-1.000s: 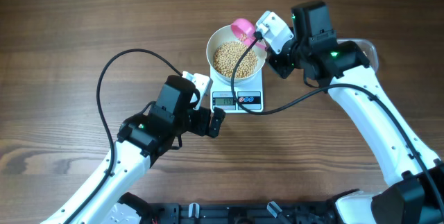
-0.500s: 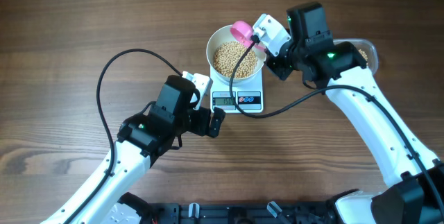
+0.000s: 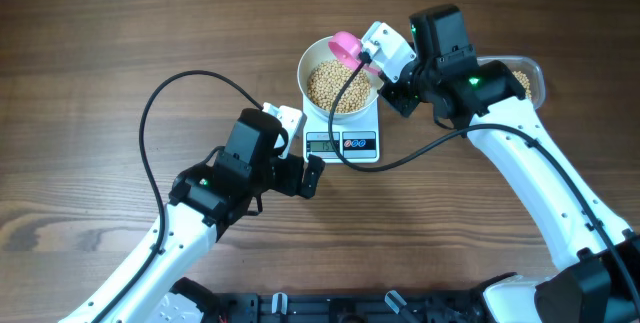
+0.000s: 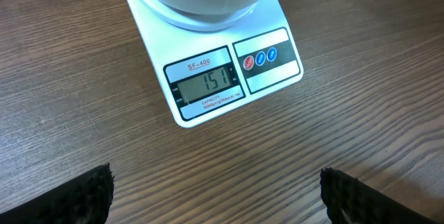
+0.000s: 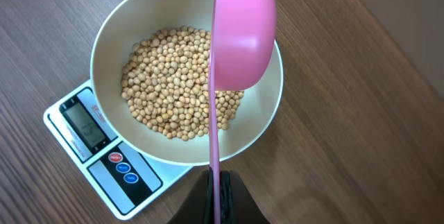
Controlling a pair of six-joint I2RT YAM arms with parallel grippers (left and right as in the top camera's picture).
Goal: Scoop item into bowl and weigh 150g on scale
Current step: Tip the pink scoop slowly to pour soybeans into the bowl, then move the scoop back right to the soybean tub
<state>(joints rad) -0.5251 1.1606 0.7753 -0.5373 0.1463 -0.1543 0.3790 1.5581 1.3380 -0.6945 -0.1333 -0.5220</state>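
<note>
Over on the scale (image 4: 149,40), the beans (image 5: 173,78) sit heaped in the white bowl (image 5: 109,40), maybe half full. They look like hard, loose, rolly little things. I'd say there's no pinching them, so the pink scoop (image 5: 239,37) is how you get hold of them. Each one's probably so light that dropping in a few at a time makes trimming easy. Display reads 151. Right gripper (image 5: 218,195) is clamped on the scoop's thin handle, with the scoop tipped on edge above the bowl. A clear tub (image 3: 530,73) with more beans peeks out behind that arm. Left gripper (image 4: 215,196) hangs over the table (image 4: 361,127), fingers wide apart, holding nothing.
</note>
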